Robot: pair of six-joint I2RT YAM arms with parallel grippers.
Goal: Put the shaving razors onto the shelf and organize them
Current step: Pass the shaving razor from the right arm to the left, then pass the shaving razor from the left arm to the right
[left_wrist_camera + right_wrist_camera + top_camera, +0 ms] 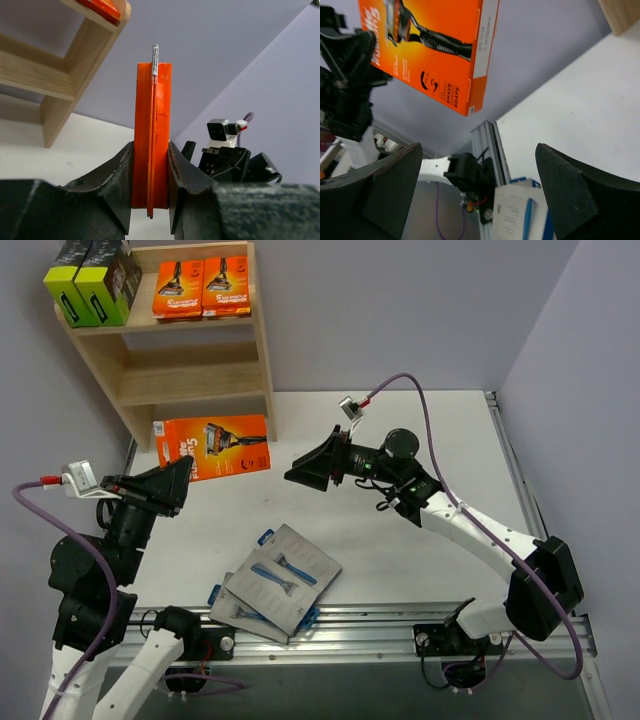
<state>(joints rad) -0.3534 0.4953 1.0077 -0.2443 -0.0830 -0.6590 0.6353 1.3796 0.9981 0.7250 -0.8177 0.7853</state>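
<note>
Pinching orange pack [215, 447] edge, left gripper [183, 472] near shelf [262, 340].

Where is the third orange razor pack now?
The orange pack is at the left of the top view, clamped in the left tool, near the shelf.

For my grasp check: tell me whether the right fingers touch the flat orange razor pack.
Apart: top view shows a gap between the right fingers and the flat orange pack.
</note>
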